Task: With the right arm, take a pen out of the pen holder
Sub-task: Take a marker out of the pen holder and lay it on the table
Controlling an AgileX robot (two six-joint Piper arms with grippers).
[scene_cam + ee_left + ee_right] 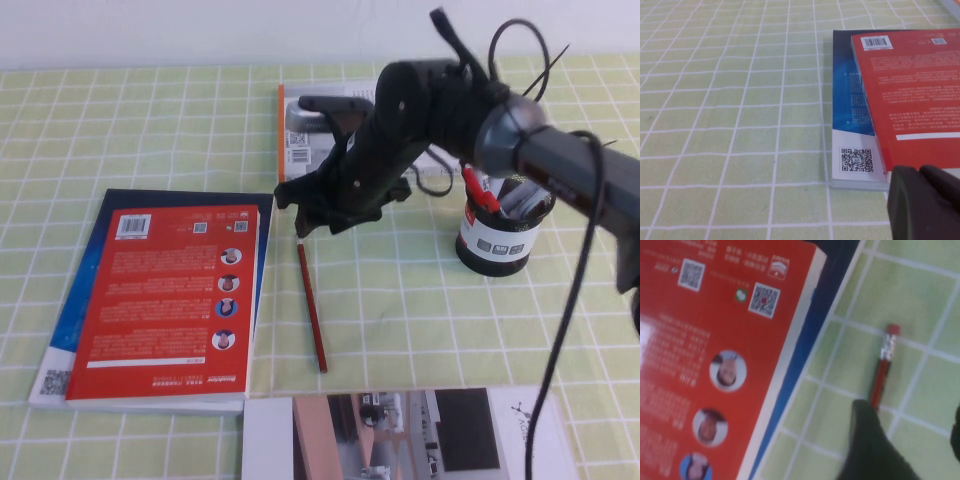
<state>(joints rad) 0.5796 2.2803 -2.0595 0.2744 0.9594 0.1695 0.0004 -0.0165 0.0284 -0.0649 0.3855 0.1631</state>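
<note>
Red pencil out of the pen holder and flat on the counter, between the holder and the red book, touching neither. Right gripper just above its far end, jaws apart, gripping nothing. Left gripper parked by the near corner of the red book, open or closed impossible to tell. Likely light, stiff, slim and smooth, prone to roll or swing if pinched near a tip; best taken mid-shaft, across the barrel, gently
</note>
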